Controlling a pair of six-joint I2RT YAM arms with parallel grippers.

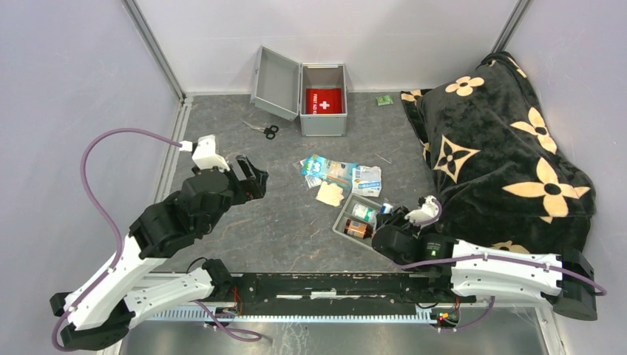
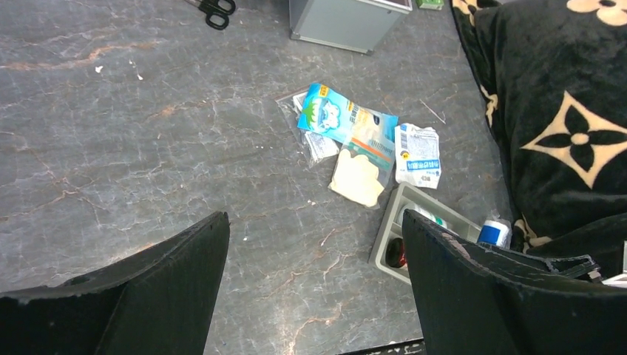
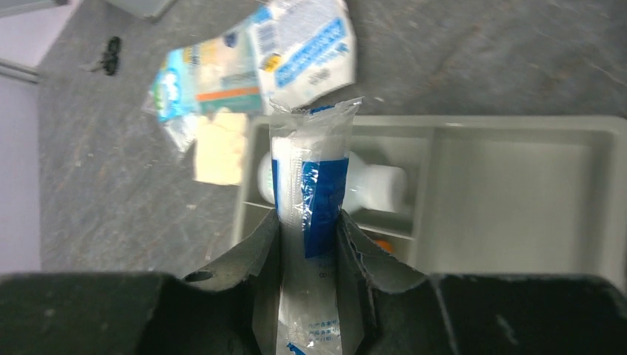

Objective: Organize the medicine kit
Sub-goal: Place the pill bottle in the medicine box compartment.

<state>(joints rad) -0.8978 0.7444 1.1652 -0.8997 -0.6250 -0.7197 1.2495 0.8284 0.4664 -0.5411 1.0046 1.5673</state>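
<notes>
- The right hand (image 3: 310, 225) is clamped on a blue-white wrapped packet (image 3: 309, 170) above the grey tray (image 3: 517, 192).
- The left hand (image 2: 314, 225) is wide apart and empty.
- The medicine kit (image 1: 323, 124) stands open.

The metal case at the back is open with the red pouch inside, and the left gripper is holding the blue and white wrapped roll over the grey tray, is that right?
Not quite. The right gripper holds the wrapped roll over the grey tray, as the right wrist view shows; the left gripper is open and empty. The metal case is open with the red pouch inside.
</notes>
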